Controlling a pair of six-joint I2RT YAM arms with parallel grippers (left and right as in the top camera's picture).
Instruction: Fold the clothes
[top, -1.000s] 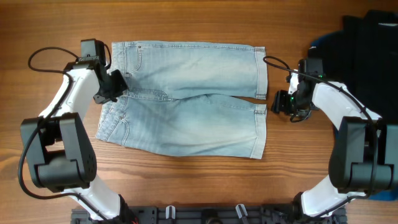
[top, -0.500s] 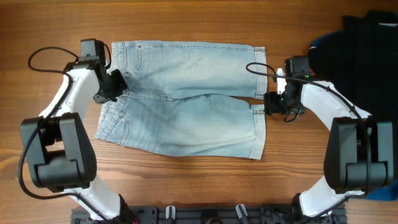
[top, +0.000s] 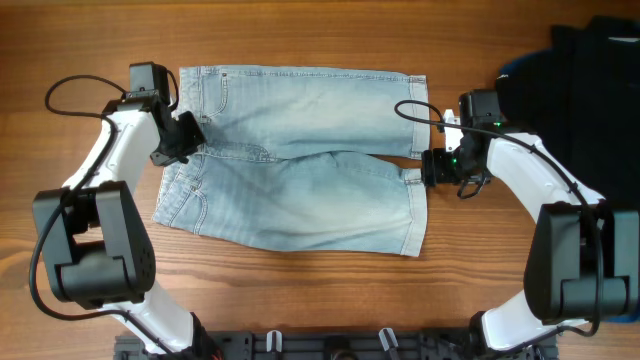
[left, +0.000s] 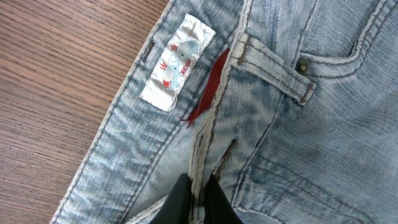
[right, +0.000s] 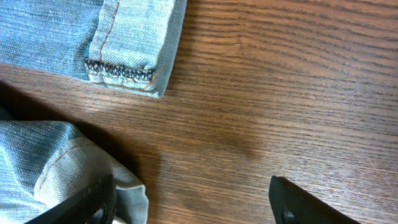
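Since the earlier frames the right tool (top: 432, 168) has shifted left, from a position apart from the denim shorts (top: 300, 170) to the leg hems at their right edge. The left tool (top: 185, 135) has not moved. The shorts lie flat on the worktop (top: 300, 300), waistband left, hems right. Left tool: clenched on the waistband at its middle seam. Right tool: released, fingers wide apart — one finger (right: 87, 200) against a hem corner, the other over bare worktop
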